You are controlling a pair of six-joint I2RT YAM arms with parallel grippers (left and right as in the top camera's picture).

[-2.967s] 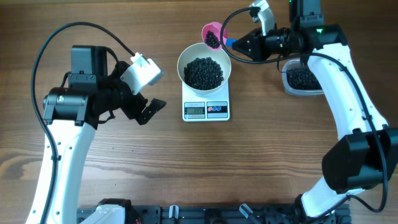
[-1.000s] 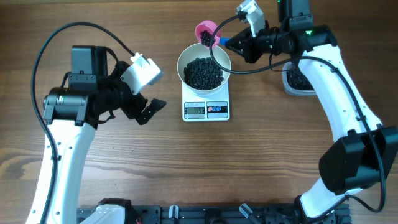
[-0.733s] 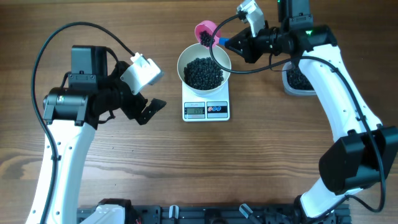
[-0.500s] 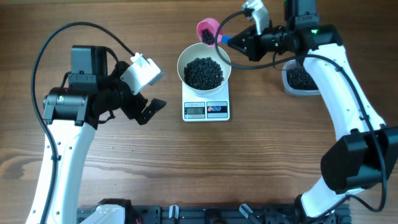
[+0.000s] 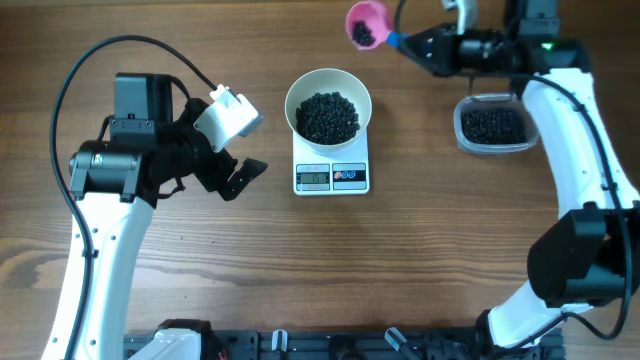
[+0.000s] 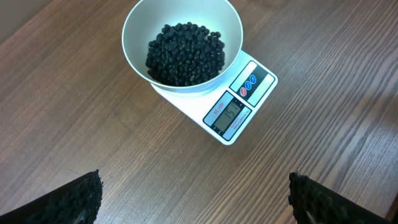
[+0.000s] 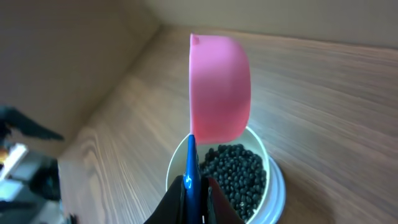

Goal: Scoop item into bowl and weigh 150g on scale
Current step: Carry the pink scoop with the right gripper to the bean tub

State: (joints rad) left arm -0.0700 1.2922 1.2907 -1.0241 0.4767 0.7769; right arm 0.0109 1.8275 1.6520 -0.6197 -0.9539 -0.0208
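**Beans in bowl, scoop pulling away**

Beans (image 5: 328,117) are sitting heaped in the white bowl (image 5: 328,76) on the scale (image 5: 331,177), mid-worktop (image 5: 320,260). Right tool (image 5: 410,44) is clamping the blue handle of the pink scoop (image 5: 364,21), a few beans riding inside. Left tool (image 5: 238,176) is idling wide, empty.

Best handling now, I judge: keeping the cup level and checking the display (image 6: 227,112) before adding more.

A second ago the scoop was tipping at the bowl's far rim. Now it is hanging well clear.

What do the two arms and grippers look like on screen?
White links and black joint housings on the left arm and right arm, each trailing a black cable. Green light near the right wrist. The left gripper and right gripper are black.
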